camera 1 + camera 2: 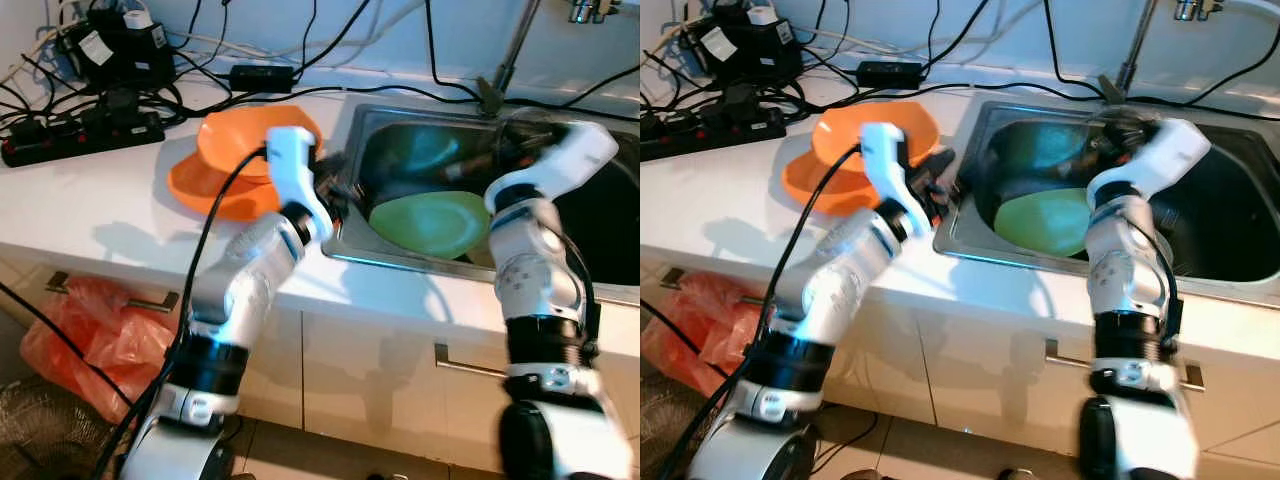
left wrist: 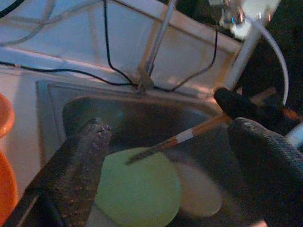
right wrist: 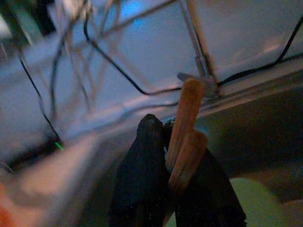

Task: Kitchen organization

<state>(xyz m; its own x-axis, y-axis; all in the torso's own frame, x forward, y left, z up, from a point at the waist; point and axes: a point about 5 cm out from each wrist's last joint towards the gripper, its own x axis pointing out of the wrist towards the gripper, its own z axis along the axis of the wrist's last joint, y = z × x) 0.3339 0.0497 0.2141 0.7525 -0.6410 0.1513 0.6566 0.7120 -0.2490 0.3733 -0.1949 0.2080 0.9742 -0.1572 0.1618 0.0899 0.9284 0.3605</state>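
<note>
- Wooden chopsticks (image 3: 185, 137), a pair of pale brown sticks with a white band near the tips, sit pinched between the fingers of the right gripper (image 3: 177, 156) above the steel sink basin (image 1: 372, 135); in the left wrist view they slant down toward the green plate.
- Black power strip (image 1: 80, 135) with a tangle of black cables lies at the far left of the white countertop (image 1: 90, 205), against the wall.
- Orange plastic bag (image 1: 90, 325) hangs below the counter edge, in front of the left cabinet.
- Two stacked orange plastic bowls (image 1: 225, 160) rest on the countertop just left of the sink, the upper one tilted.
- Left gripper (image 2: 165, 156) is held at the sink's left rim, beside the bowls; its two black fingers stand wide apart and hold nothing.
- Round light green plate (image 1: 432, 222) lies tilted inside the sink, with a paler plate (image 2: 201, 189) partly under its right edge.
- Thin metal faucet stem (image 1: 508, 55) rises from the back rim of the sink, behind the right gripper.
- White cabinet doors with bar handles (image 1: 470, 365) run under the counter.
</note>
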